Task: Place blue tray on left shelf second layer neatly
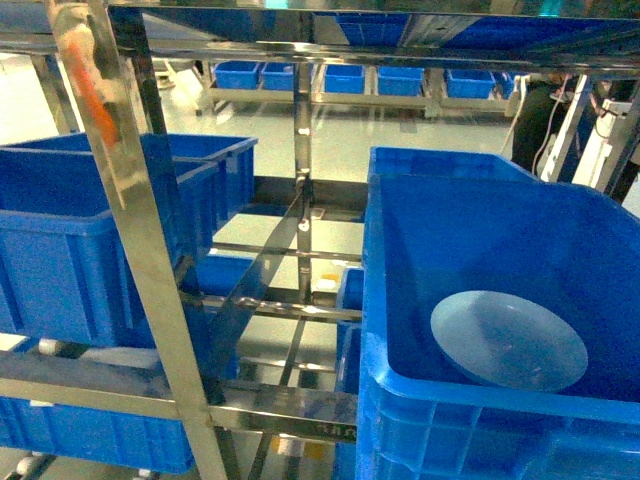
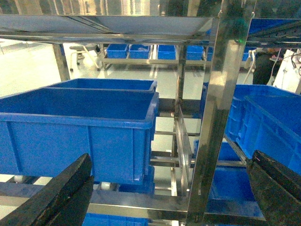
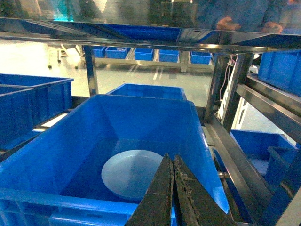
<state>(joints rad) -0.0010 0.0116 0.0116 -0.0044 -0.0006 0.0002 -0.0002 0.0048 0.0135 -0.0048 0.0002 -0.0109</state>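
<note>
Pale-blue tray (image 3: 133, 175) lies flat in a crate (image 3: 70, 141), just ahead of the closed, empty right pincer (image 3: 172, 188); left pincer (image 2: 169, 188) gapes wide, farther off.

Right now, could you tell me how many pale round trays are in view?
1: the blue tray lies on the floor of the right-hand crate, near its front wall. Others may be hidden in the other crates.

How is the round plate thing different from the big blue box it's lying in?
The blue tray is pale sky-blue; the crate is deep royal blue. The tray is round and shallow, while the crate is rectangular with tall walls. The tray is far smaller and lies inside, on the crate's floor, close to the near wall. Both look like smooth blue plastic, and neither is held: the right tool hangs shut above the crate's near edge.
</note>
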